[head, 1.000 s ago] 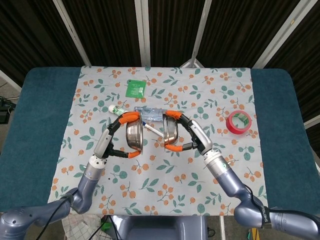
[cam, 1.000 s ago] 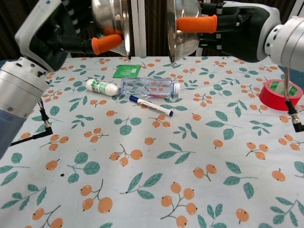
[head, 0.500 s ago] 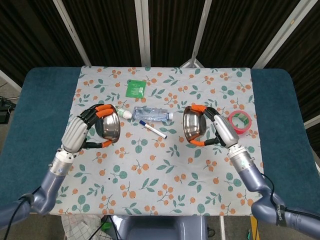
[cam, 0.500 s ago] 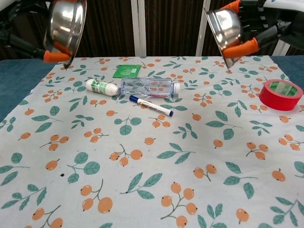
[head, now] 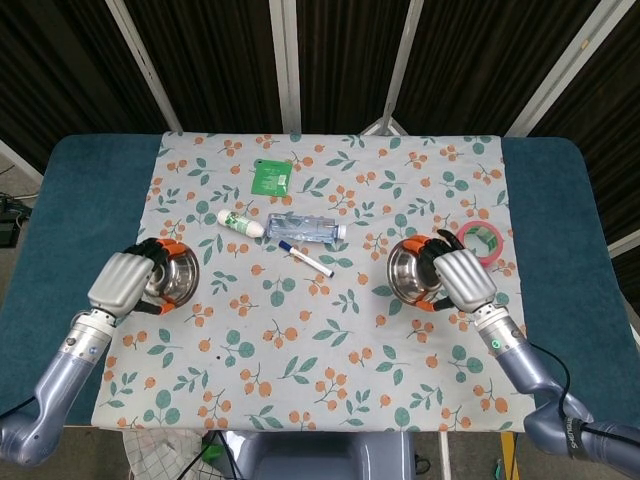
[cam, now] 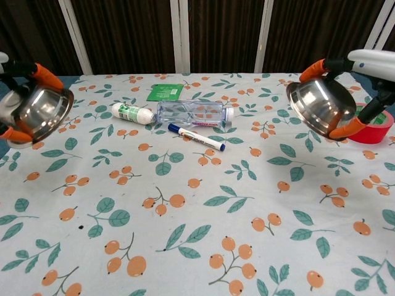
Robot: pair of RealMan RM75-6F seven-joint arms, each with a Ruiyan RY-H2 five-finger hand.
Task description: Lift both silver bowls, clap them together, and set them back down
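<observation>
My left hand (head: 128, 281) grips one silver bowl (head: 172, 280) near the cloth's left edge; in the chest view this bowl (cam: 38, 113) hangs tilted above the table at far left, orange fingertips (cam: 44, 74) on its rim. My right hand (head: 462, 279) holds the other silver bowl (head: 409, 274) at the right side, its opening turned down and inward. The chest view shows that bowl (cam: 318, 106) tilted and off the cloth, beside the red tape. The two bowls are far apart.
On the floral cloth (head: 330, 350) lie a clear plastic bottle (head: 304, 228), a small white bottle (head: 238, 221), a marker pen (head: 305, 258) and a green packet (head: 270, 177). A red tape roll (head: 482, 240) sits just behind my right hand.
The bowls were face to face at the centre a second ago. Both hands have since swung outward and down, carrying the bowls apart to the left and right sides.
</observation>
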